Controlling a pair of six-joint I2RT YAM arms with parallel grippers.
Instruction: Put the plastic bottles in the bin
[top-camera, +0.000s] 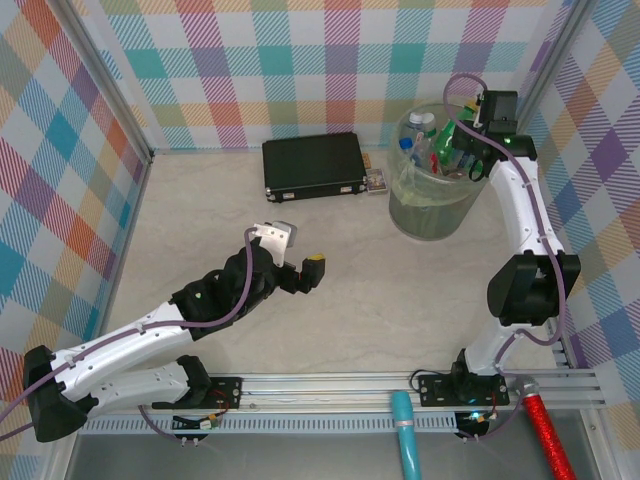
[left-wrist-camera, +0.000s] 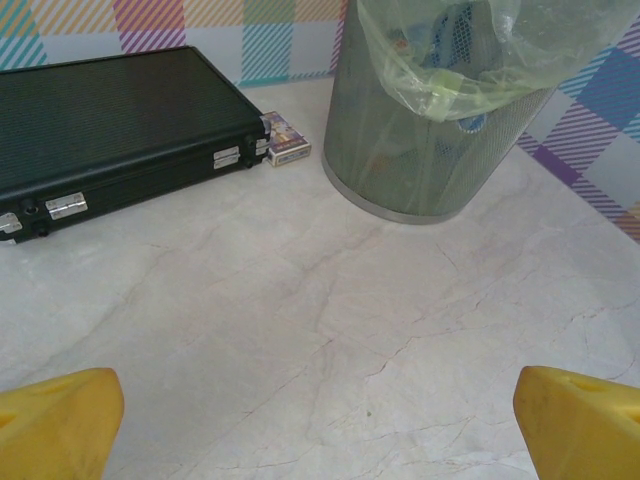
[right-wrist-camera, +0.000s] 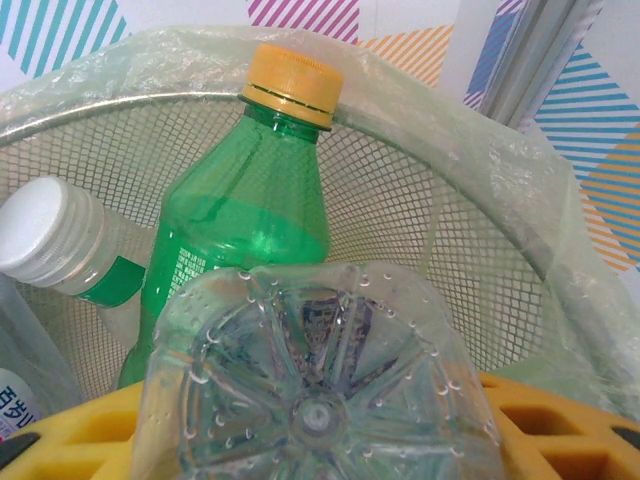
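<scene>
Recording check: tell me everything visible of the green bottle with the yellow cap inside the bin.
The green bottle is translucent green plastic with a yellow screw cap, screwed on, and a green label with small white print down its side. It stands nearly upright inside the bin, tilted slightly, with its cap up by the rim and the bag liner. A white-capped bottle leans at its left, seemingly touching it. The ribbed base of a colourless bottle hides its lower part.
</scene>
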